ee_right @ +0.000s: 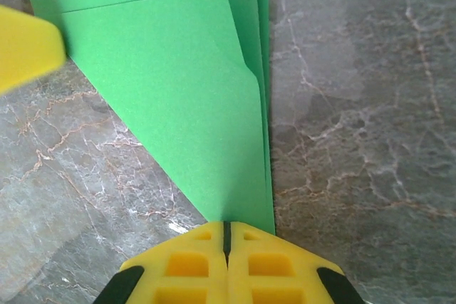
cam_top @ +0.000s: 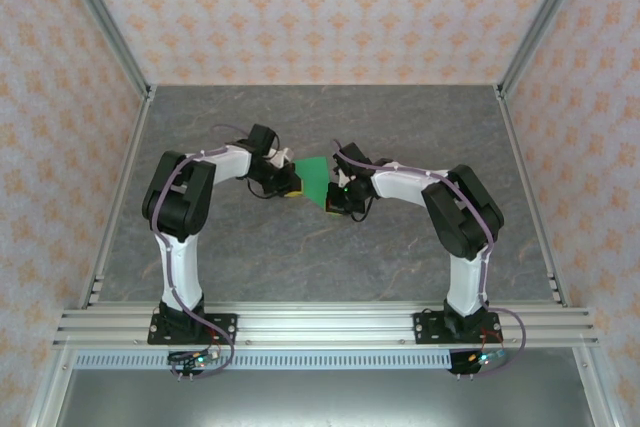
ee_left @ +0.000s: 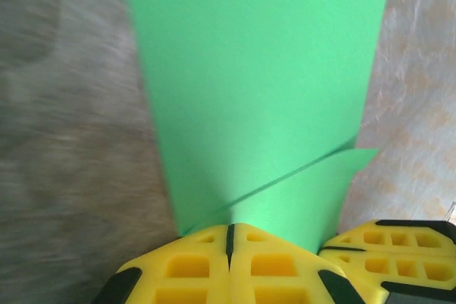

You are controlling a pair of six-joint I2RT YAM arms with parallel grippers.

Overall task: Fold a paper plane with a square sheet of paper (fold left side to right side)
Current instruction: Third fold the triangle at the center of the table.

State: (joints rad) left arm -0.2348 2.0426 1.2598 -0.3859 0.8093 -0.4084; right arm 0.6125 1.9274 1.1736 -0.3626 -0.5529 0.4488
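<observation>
The green sheet of paper (cam_top: 318, 178) lies folded on the grey table, tapering to a point toward the near side, with overlapping flaps (ee_right: 185, 105). My left gripper (cam_top: 291, 187) is shut at the paper's left edge, and its yellow tips (ee_left: 229, 236) sit over the green sheet (ee_left: 256, 83). My right gripper (cam_top: 337, 204) is shut at the pointed near end, tips (ee_right: 226, 233) over the narrow corner. Whether either one pinches the paper or only presses on it is unclear. The right gripper's fingers (ee_left: 399, 250) show beside the left one, and a left finger (ee_right: 25, 44) shows in the right wrist view.
The grey marbled table (cam_top: 300, 267) is bounded by patterned walls on three sides, with metal posts (cam_top: 105, 22) at the back corners. An aluminium rail (cam_top: 320, 327) carries both arm bases along the near edge.
</observation>
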